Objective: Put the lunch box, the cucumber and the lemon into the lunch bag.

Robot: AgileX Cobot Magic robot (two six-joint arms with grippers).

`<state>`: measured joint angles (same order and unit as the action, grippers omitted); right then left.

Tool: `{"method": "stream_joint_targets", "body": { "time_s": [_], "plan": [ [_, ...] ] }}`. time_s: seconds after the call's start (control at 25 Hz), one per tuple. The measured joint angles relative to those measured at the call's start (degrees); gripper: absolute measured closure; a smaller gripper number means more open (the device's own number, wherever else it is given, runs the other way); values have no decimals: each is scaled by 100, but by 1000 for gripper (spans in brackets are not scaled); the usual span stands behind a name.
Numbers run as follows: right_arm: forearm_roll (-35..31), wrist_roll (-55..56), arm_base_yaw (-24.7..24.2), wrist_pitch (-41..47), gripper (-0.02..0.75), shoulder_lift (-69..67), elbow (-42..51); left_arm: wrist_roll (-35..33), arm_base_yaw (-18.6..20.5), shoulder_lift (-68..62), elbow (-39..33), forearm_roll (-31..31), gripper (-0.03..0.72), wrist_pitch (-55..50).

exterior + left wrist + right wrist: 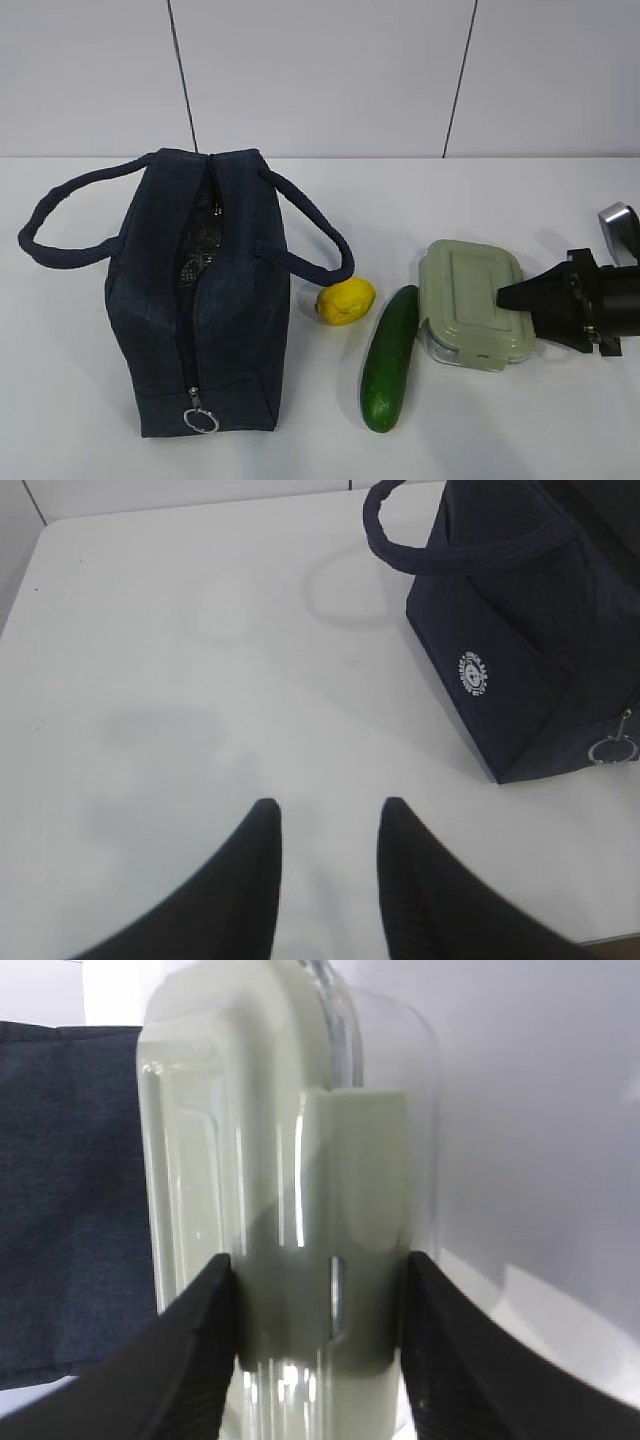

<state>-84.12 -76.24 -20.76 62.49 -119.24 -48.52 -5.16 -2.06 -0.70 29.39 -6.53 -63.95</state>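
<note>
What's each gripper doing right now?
Left gripper: open, empty, over bare table.
Right gripper: closed on the lunch box, gripping its right end.

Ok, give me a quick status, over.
Right gripper clamped on lunch box. Left gripper open, empty, beside lunch bag. Cucumber and lemon lie between box and bag.

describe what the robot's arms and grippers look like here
The right gripper is matte black: a blocky black body with bolted plates and a silver-grey metal part behind it. Its fingers are black, tapered and smooth. The left gripper has the same black curved fingers narrowing to rounded tips. No cables or markings show.
</note>
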Motion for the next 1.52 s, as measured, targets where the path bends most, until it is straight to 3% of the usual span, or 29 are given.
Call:
{"method": "stream_joint_targets", "body": {
  "time_s": [1.52],
  "plan": [
    [121,501,0,14,393,0,-133,0,0,0,0,-109,454,0]
  ]
}}
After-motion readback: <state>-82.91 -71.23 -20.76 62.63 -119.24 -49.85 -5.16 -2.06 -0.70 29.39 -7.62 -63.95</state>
